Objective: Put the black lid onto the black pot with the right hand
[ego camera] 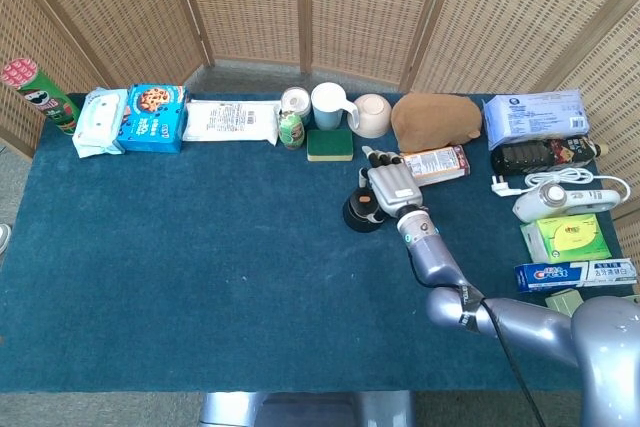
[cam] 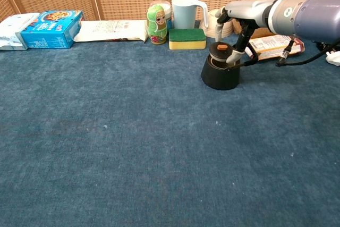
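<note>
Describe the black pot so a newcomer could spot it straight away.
Start at the back row of the blue table and find the green and yellow sponge. The black pot stands just in front and right of it, under the right hand; it alone is squat, black and side-handled.

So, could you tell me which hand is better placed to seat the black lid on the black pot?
The right hand: it already holds the black lid directly over the black pot, at its mouth. The left hand appears in neither view.
</note>
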